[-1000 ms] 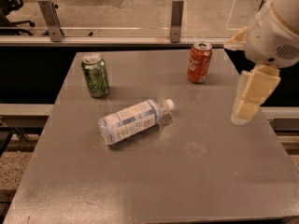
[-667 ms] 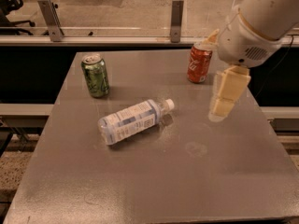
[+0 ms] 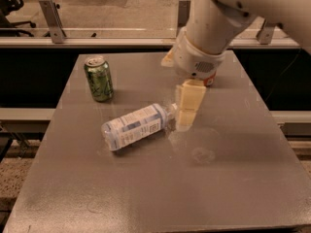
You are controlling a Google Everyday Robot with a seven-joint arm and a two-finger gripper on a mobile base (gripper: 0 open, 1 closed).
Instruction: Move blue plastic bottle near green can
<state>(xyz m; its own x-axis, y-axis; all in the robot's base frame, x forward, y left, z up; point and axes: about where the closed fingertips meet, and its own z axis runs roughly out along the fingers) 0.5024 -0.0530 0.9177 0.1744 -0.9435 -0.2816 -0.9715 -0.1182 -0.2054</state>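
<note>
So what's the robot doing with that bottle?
The robot's hand hangs right by the cap end of the blue plastic bottle, which lies on its side in the middle of the table. The green can stands upright at the back left, apart from the bottle. The bottle is not lifted yet. It looks like the robot is about to grab it and bring it over to the can.
</note>
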